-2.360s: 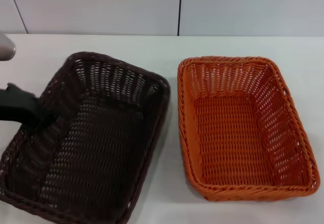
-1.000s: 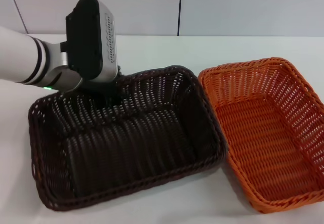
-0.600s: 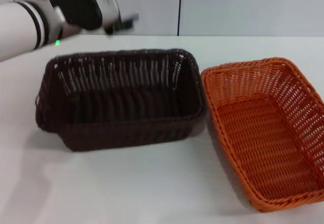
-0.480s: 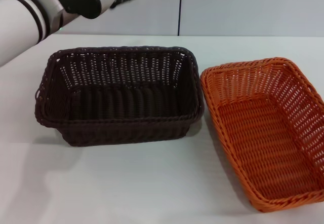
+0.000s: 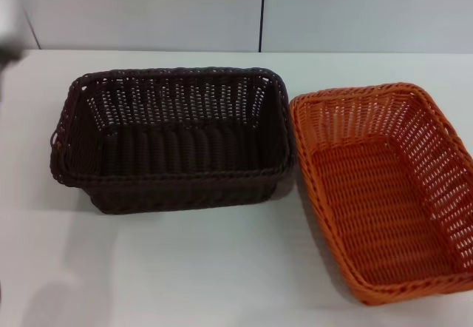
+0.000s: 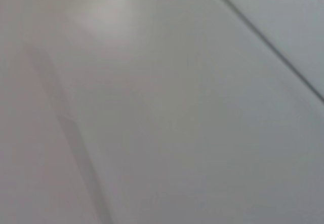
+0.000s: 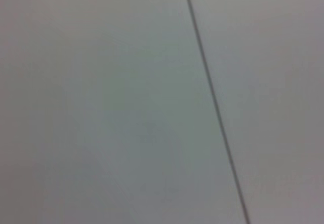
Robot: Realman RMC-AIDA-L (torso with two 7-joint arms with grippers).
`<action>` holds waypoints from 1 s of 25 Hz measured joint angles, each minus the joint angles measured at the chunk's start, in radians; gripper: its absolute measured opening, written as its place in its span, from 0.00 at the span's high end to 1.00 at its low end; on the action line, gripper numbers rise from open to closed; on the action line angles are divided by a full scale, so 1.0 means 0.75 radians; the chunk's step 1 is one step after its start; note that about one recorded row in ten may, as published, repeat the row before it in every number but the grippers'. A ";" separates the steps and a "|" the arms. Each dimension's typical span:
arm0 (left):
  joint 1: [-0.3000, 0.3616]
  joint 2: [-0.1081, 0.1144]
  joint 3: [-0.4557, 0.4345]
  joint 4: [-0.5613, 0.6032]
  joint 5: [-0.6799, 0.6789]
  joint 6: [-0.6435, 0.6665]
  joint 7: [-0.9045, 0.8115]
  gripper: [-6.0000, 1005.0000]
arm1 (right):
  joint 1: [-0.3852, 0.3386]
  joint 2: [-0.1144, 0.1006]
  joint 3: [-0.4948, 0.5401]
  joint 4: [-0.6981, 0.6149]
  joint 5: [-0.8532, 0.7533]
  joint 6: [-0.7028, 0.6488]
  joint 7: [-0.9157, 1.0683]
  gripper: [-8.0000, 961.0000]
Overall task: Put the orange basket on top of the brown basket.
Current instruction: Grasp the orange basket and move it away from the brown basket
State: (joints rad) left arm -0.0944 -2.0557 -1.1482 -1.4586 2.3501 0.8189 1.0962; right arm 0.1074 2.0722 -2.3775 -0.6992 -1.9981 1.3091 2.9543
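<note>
Brown basket sits upright on the white bench, toward the far left corner, long side facing me. Orange basket lies beside it toward the right edge, angled, their near rims touching or nearly so. My left arm shows only as a pale blur at the far left edge; both wrist views show bare wall panels with a dark seam. Neither set of jaws is visible, so their state is unknown.
</note>
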 joint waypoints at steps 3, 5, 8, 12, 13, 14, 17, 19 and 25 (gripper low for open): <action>0.095 0.001 0.041 0.161 0.207 0.469 -0.375 0.22 | 0.011 -0.001 0.001 -0.029 -0.058 0.001 0.000 0.16; 0.152 -0.001 0.020 0.312 0.306 0.716 -0.650 0.22 | 0.021 -0.003 -0.002 -0.060 -0.109 -0.001 0.000 0.16; 0.214 -0.005 -0.001 0.517 0.322 0.867 -0.847 0.22 | 0.025 -0.005 0.002 -0.131 -0.230 -0.007 0.000 0.16; 0.272 -0.017 0.015 0.719 0.294 0.893 -0.853 0.22 | 0.017 -0.006 0.001 -0.235 -0.357 -0.021 0.000 0.16; 0.284 -0.017 0.030 0.750 0.274 0.894 -0.849 0.22 | 0.011 -0.006 -0.001 -0.266 -0.375 -0.028 0.000 0.16; 0.295 -0.018 0.048 0.778 0.239 0.895 -0.845 0.22 | -0.004 -0.011 -0.002 -0.310 -0.403 -0.050 0.001 0.16; 0.307 -0.016 0.075 0.834 0.152 0.896 -0.842 0.22 | -0.050 -0.087 0.018 -0.593 -0.529 -0.325 0.002 0.16; 0.308 -0.016 0.077 0.842 0.143 0.896 -0.842 0.22 | -0.049 -0.112 0.039 -0.692 -0.552 -0.459 0.002 0.16; 0.260 -0.015 0.073 1.050 0.089 0.884 -0.931 0.22 | -0.021 -0.141 0.390 -1.264 -0.665 -1.580 -0.005 0.16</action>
State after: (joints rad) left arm 0.1009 -2.0668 -1.0933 -0.6715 2.4165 1.4818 0.3979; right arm 0.0914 1.9663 -2.0849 -1.6469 -2.4965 0.1240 2.9506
